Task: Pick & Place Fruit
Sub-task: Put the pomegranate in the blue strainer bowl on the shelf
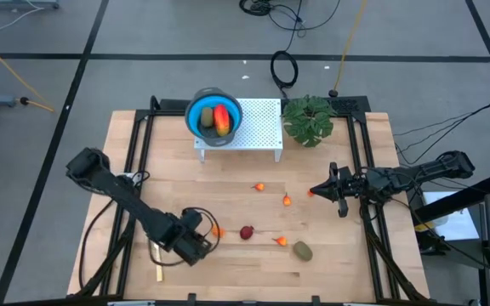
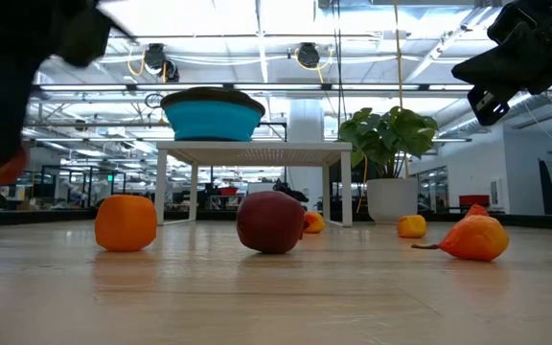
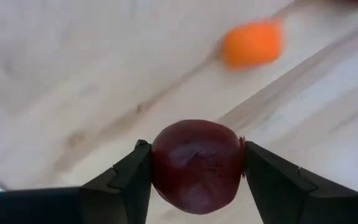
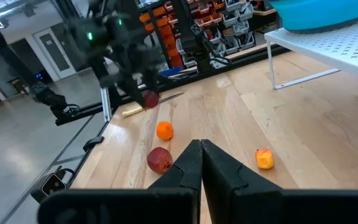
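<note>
1. Fruit lay scattered on the wooden table (image 1: 228, 280); one dark red ball (image 3: 197, 165) sat between the left gripper's fingers (image 3: 126, 180), both pads touching its sides, clamped on it.
2. Left gripper (image 1: 201, 244) was at the near-left part of the table; the ball was lifted off the wood.
3. Orange ball (image 1: 217, 230) lay just beside the left gripper, on its far-right side; it also showed ahead of the fingers in the left wrist view (image 3: 252, 43).
4. Second dark red ball (image 1: 247, 232) lay on the table to the right of the left gripper, apart from it.
5. Olive-brown oval (image 1: 303, 251) lay farther right, with a small orange piece (image 1: 281, 241) just beside it.
6. Two more small orange pieces (image 1: 260, 186) (image 1: 287, 201) lay between the two grippers, toward the table's middle.
7. Cream-yellow knife (image 1: 156, 273) lay just left of the left gripper.
8. Right gripper (image 1: 316, 192) hovered at the right side, fingers pressed together, holding nothing.
9. Blue bowl (image 1: 196, 119) sat on a white perforated stand (image 1: 258, 127) at the far side, holding a red-orange-yellow piece (image 1: 221, 116) and an olive oval (image 1: 207, 117).
10. Leafy plant (image 1: 309, 119) stood just right of the stand.
</note>
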Available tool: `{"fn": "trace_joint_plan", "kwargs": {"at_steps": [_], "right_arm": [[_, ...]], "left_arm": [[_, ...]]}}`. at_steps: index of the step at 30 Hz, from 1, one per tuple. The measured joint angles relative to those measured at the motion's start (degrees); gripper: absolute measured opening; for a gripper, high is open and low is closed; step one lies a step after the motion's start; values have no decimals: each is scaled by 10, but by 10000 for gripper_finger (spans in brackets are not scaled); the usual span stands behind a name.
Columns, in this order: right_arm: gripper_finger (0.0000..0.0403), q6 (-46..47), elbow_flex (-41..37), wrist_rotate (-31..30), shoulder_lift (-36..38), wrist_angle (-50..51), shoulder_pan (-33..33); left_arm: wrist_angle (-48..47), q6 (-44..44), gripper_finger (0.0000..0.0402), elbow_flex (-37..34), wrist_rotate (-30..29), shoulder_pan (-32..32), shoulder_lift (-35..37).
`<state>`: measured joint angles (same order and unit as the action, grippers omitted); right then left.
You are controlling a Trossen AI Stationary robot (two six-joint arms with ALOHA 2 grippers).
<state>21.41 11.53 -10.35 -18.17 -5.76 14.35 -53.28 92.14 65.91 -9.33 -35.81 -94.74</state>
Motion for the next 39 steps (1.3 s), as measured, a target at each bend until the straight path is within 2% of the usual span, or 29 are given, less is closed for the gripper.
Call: {"fn": "trace_joint_plan", "kwargs": {"at_steps": [7,10,13,16,21,25,30,34,39], "right_arm": [[0,0,0,0,0,0,0],[0,0,0,0,0,0,0],[0,0,0,0,0,0,0],[0,-8,0,0,0,0,0],[0,-14,0,0,0,0,0],[0,-15,0,0,0,0,0],[0,-16,0,0,0,0,0],[0,-28,0,0,0,0,0],[0,-30,0,0,0,0,0]], "left_arm": [[25,-73,216,0,-141,0,101],[79,-149,215,0,-215,0,137],[157,-263,215,0,-271,0,161],[242,-381,214,0,-299,1,174],[397,-543,214,1,-303,12,176],[535,-672,214,1,-275,23,176],[699,-825,214,1,-197,38,176],[812,-930,214,1,-92,50,176],[902,-997,214,1,37,65,176]]}}
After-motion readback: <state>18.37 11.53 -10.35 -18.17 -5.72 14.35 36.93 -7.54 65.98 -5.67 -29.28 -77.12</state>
